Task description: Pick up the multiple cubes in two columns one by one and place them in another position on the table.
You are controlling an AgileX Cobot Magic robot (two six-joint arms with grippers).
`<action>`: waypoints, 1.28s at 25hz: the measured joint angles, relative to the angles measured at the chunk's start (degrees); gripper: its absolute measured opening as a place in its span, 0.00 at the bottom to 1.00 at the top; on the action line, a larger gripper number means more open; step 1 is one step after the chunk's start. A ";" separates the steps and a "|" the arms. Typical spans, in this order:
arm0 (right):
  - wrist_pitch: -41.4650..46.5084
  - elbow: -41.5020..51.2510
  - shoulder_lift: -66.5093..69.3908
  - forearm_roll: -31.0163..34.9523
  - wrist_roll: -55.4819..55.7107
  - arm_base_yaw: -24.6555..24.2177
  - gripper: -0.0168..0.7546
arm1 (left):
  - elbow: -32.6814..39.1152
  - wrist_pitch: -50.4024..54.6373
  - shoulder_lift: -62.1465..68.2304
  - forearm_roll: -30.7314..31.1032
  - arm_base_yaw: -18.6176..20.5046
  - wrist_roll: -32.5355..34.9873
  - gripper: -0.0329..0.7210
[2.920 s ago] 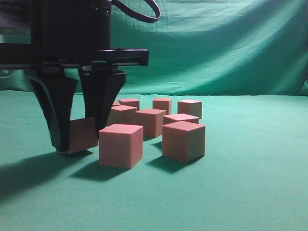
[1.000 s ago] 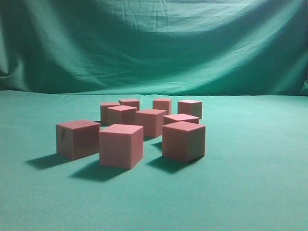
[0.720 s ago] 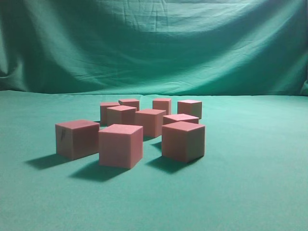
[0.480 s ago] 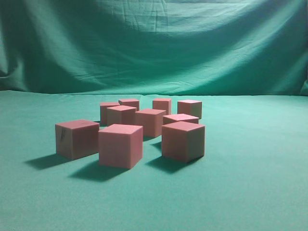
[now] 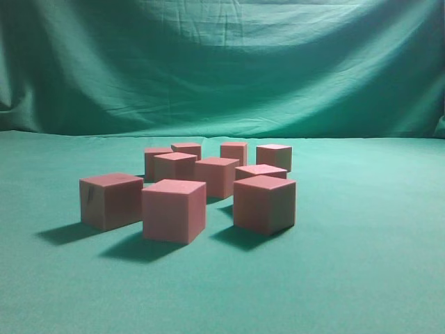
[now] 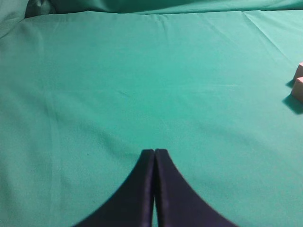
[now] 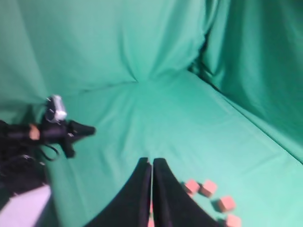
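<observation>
On the green table (image 5: 361, 264), in the exterior view, we count ten salmon-red cubes (image 5: 217, 177) gathered left of centre. Three sit nearest us: the left cube (image 5: 111, 200) stands a little apart from the group, the middle front cube (image 5: 174, 209) is just beside it, and the right front cube (image 5: 264, 203) lies to the right across a small gap. The remaining seven sit farther back in loose rows, some partly hidden behind the front ones. Behind them hangs the creased green backdrop (image 5: 222, 62).

No arm shows in the exterior view. The left gripper (image 6: 154, 152) hovers over bare cloth with its fingers pressed together and nothing between them; only two cube corners (image 6: 298, 85) peek in at the right edge of its view. The right gripper (image 7: 151, 163) is high above the table, fingers likewise together and empty, with a few cubes (image 7: 208, 188) far below and the other arm to the left.

We judge both arms are parked clear of the cluster between picks. The offset left cube looks like one set down in its new position; the others await their turn.
</observation>
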 joint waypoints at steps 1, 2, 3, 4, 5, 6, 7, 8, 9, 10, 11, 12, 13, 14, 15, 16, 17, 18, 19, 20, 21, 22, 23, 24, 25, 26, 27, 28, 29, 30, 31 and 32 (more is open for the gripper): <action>0.10 1.54 -0.76 -1.48 0.00 0.00 0.02 | 0.00 0.00 0.00 0.00 0.00 0.00 0.04; 0.10 3.58 -1.66 -2.78 0.00 0.00 0.02 | 0.00 0.00 0.00 0.00 0.00 0.00 0.04; 0.10 5.90 -2.53 -3.70 0.03 0.00 0.02 | 0.00 0.00 0.00 0.00 0.00 0.00 0.04; 0.10 8.45 -3.68 -4.75 0.03 0.00 0.02 | 0.00 0.00 0.00 0.00 0.00 0.00 0.04; 0.10 10.75 -5.00 -5.51 0.03 -0.20 0.02 | 0.00 0.00 0.00 0.00 0.00 0.00 0.04; -0.21 13.75 -6.25 -5.78 0.13 -1.10 0.02 | 0.00 0.00 0.00 0.00 0.00 0.00 0.04; -1.73 16.97 -7.87 -5.78 0.25 -2.40 0.02 | 0.00 0.00 0.00 0.00 0.00 0.00 0.04; -4.28 19.75 -9.54 -5.78 0.25 -4.06 0.02 | 0.00 0.00 0.00 0.00 0.00 0.00 0.04; -8.22 23.22 -11.26 -5.65 0.25 -5.65 0.02 | 0.00 0.00 0.00 0.00 0.00 0.00 0.04; -12.73 26.76 -12.76 -5.35 0.25 -7.73 0.02 | 0.00 0.00 0.00 0.00 0.00 0.00 0.04; -17.26 30.40 -14.52 -4.86 0.25 -10.01 0.02 | 0.00 0.00 0.00 0.00 0.00 0.00 0.04; -20.72 33.48 -16.31 -3.96 0.25 -12.04 0.02 | 0.00 0.00 0.00 0.00 0.00 0.00 0.04; -24.71 37.22 -17.83 -3.10 0.25 -14.56 0.02 | 0.00 0.00 0.00 0.00 0.00 0.00 0.04; -28.24 40.92 -19.64 -1.97 0.25 -17.16 0.02 | 0.00 0.00 0.00 0.00 0.00 0.00 0.04; -30.69 43.92 -21.40 -0.68 0.25 -19.79 0.02 | 0.00 0.00 0.00 0.00 0.00 0.00 0.04; -33.25 47.38 -23.15 0.35 0.25 -21.94 0.02 | 0.00 0.00 0.00 0.00 0.00 0.00 0.04; -35.63 50.62 -24.48 1.16 0.25 -24.54 0.02 | 0.00 0.00 0.00 0.00 0.00 0.00 0.04; -37.45 53.64 -25.96 2.01 0.25 -27.18 0.02 | 0.00 0.00 0.00 0.00 0.00 0.00 0.04; -38.76 56.00 -27.38 2.72 0.25 -29.34 0.02 | 0.00 0.00 0.00 0.00 0.00 0.00 0.04; -39.75 58.61 -28.48 3.29 0.25 -31.89 0.02 | 0.00 0.00 0.00 0.00 0.00 0.00 0.04; -40.38 61.09 -29.86 3.63 0.35 -34.35 0.02 | 0.00 0.00 0.00 0.00 0.00 0.00 0.04; -40.77 63.48 -31.33 3.85 0.35 -36.75 0.02 | 0.00 0.00 0.00 0.00 0.00 0.00 0.04; -41.09 65.42 -32.93 3.86 0.35 -38.69 0.02 | 0.00 0.00 0.00 0.00 0.00 0.00 0.04; -41.31 67.72 -34.35 3.86 0.35 -40.93 0.02 | 0.00 0.00 0.00 0.00 0.00 0.00 0.04; -41.69 70.00 -36.19 3.94 0.35 -43.05 0.02 | 0.00 0.00 0.00 0.00 0.00 0.00 0.04; -41.91 71.88 -38.10 3.94 0.35 -44.66 0.02 | 0.00 0.00 0.00 0.00 0.00 0.00 0.04; -42.69 74.13 -39.99 3.94 0.35 -46.39 0.02 | 0.00 0.00 0.00 0.00 0.00 0.00 0.04; -43.61 76.39 -41.56 3.94 0.35 -47.84 0.02 | 0.00 0.00 0.00 0.00 0.00 0.00 0.04; -44.52 78.61 -43.30 3.82 0.35 -49.05 0.02 | 0.00 0.00 0.00 0.00 0.00 0.00 0.04; -45.65 80.44 -44.92 3.74 0.35 -49.88 0.02 | 0.00 0.00 0.00 0.00 0.00 0.00 0.04; -46.63 82.58 -46.19 3.69 0.35 -50.74 0.02 | 0.00 0.00 0.00 0.00 0.00 0.00 0.04; -47.66 84.64 -47.57 3.69 0.35 -51.51 0.02 | 0.00 0.00 0.00 0.00 0.00 0.00 0.04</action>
